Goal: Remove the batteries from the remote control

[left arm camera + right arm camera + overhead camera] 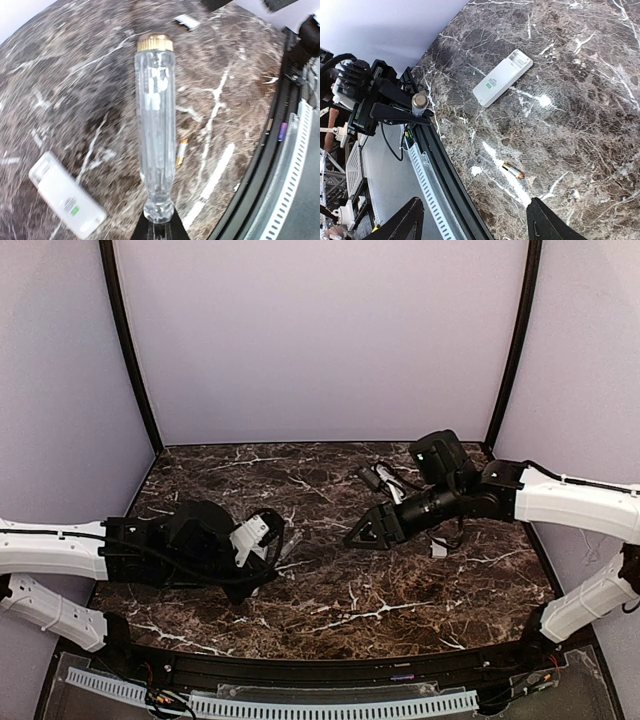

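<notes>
Remote [67, 200], one, lies flat left of the left pincer [160, 230], which grips one clear tool [155, 125]. One battery [512, 171] lies loose ahead of the right pincer [476, 210], fingers wide apart. One white piece [186, 21] lies far ahead of the left pincer.

Marble table [340, 585]: remote control [502, 78], battery [513, 171].
</notes>
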Motion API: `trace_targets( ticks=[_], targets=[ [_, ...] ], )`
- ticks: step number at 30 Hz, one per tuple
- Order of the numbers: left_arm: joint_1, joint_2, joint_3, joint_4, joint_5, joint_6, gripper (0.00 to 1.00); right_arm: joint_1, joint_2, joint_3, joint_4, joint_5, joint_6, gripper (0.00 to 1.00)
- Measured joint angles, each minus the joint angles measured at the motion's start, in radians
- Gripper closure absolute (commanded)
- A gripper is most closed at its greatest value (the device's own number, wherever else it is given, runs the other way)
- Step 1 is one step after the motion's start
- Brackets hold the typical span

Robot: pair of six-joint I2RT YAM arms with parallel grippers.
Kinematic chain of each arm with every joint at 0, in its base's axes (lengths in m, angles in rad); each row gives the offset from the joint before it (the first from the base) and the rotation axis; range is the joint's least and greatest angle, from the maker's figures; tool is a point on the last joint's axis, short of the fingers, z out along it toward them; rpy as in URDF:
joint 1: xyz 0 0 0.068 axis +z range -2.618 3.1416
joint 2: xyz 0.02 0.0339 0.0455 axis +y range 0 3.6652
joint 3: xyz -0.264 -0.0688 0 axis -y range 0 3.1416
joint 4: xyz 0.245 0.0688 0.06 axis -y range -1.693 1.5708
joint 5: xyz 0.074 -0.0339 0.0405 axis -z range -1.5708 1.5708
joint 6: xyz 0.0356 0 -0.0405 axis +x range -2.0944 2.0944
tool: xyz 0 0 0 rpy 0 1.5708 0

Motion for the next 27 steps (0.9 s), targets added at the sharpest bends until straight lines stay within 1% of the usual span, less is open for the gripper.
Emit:
trace_targets(
  ticks=[6, 13, 17, 20, 27],
  targets=[
    [0.034, -0.097, -0.078, -0.129, -0.145, -0.129, 1.00, -0.034, -0.030, -0.024, 0.000, 0.047, 0.007, 0.30],
    [0.185, -0.175, -0.139, -0.270, -0.229, -0.277, 1.00, -0.042, -0.043, -0.039, 0.000, 0.065, 0.016, 0.30],
    [0.256, -0.177, -0.161, -0.332, -0.247, -0.336, 1.00, -0.043, -0.048, -0.046, 0.000, 0.071, 0.018, 0.30],
    [0.282, -0.169, -0.167, -0.359, -0.249, -0.365, 1.00, -0.043, -0.054, -0.051, 0.000, 0.076, 0.019, 0.30],
    [0.354, -0.082, -0.167, -0.361, -0.225, -0.388, 1.00, -0.044, -0.067, -0.058, 0.000, 0.080, 0.020, 0.30]
  ],
)
